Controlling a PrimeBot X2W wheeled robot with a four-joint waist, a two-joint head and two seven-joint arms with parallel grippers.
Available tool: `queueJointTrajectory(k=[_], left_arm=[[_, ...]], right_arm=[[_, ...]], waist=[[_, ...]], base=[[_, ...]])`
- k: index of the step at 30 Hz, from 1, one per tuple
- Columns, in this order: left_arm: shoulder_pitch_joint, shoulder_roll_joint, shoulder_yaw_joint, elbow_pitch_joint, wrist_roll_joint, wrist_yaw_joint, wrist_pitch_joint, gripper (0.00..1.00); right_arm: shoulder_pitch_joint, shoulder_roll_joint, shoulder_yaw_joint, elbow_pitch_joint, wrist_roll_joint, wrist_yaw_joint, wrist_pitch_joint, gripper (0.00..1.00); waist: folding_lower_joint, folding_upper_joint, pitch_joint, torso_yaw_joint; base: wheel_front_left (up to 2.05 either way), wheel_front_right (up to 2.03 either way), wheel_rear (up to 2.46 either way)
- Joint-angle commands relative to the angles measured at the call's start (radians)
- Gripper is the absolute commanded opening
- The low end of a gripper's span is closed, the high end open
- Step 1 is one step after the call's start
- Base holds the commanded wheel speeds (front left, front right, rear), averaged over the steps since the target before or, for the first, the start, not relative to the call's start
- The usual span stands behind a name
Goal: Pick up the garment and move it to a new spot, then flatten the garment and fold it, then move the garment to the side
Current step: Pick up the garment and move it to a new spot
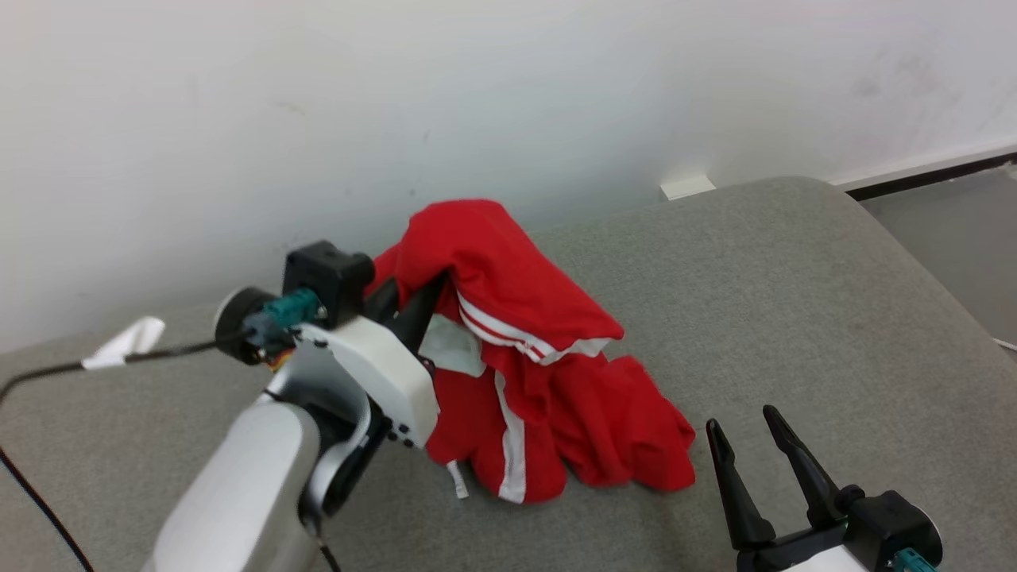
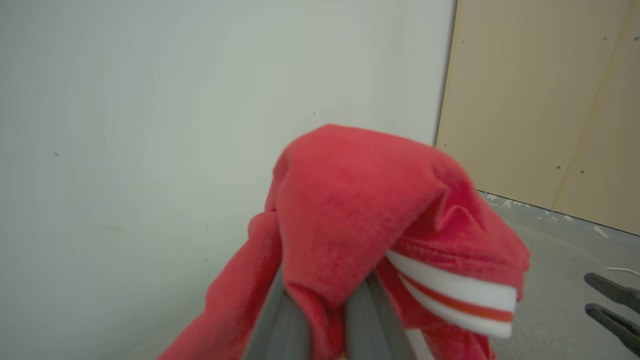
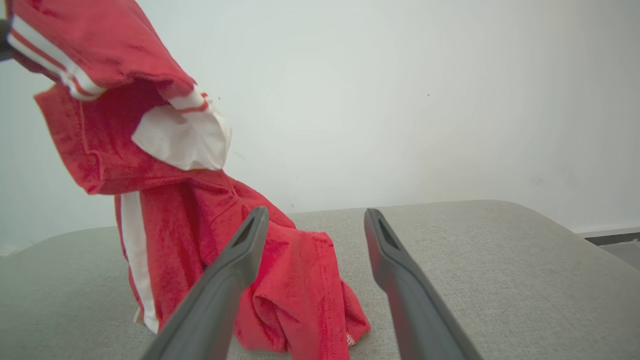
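Note:
A red garment (image 1: pixel 548 373) with white stripes hangs partly lifted over the grey cushion; its lower folds still rest on the fabric surface. My left gripper (image 1: pixel 421 306) is shut on the garment's upper part, and red cloth (image 2: pixel 350 220) drapes over its fingers (image 2: pixel 280 320) in the left wrist view. My right gripper (image 1: pixel 747 433) stands open at the lower right, just right of the garment's bottom edge, touching nothing. In the right wrist view the garment (image 3: pixel 165 200) hangs to the left of my open right gripper (image 3: pixel 315 220).
The grey cushioned surface (image 1: pixel 794 302) stretches right and toward me, with a rounded far right corner. A white wall (image 1: pixel 397 95) stands close behind. A black cable (image 1: pixel 48 369) with a white tag (image 1: pixel 127 340) crosses the left side. Floor (image 1: pixel 953 230) lies beyond the right edge.

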Motion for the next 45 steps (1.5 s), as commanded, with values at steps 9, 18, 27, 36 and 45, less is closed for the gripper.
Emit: queueJointTrajectory(k=[9, 18, 27, 36, 45], left_arm=[[0.115, -0.121, -0.112, 0.438, 0.042, -0.027, -0.247, 0.00], [0.035, -0.202, -0.136, 0.686, 0.012, -0.092, -0.389, 1.00], [0.010, -0.169, -0.108, 0.603, 0.005, -0.088, -0.452, 1.00], [0.142, -0.078, -0.007, 0.354, -0.028, -0.011, -0.466, 1.00], [0.389, -0.075, 0.129, 0.130, 0.006, 0.059, -0.468, 1.00]], right_arm=[[-0.024, -0.007, 0.023, 0.007, 0.013, -0.002, 0.001, 1.00], [-0.029, -0.018, 0.027, 0.018, 0.017, -0.002, 0.001, 1.00], [-0.008, -0.024, 0.006, 0.007, 0.012, -0.002, 0.001, 1.00], [0.003, -0.036, -0.008, -0.003, 0.007, -0.002, 0.001, 1.00], [0.036, -0.052, -0.014, -0.006, 0.016, -0.002, 0.001, 1.00]], waist=[[0.0000, -0.0001, 0.042, -0.037], [0.0000, -0.0001, 0.050, 0.007], [0.0000, -0.0001, 0.039, 0.080], [0.0000, -0.0001, 0.030, 0.139], [0.0000, -0.0001, 0.028, 0.155]], base=[[0.00, 0.00, 0.00], [0.00, 0.00, 0.00], [0.00, 0.00, 0.00], [0.00, 0.00, 0.00], [0.00, 0.00, 0.00]])
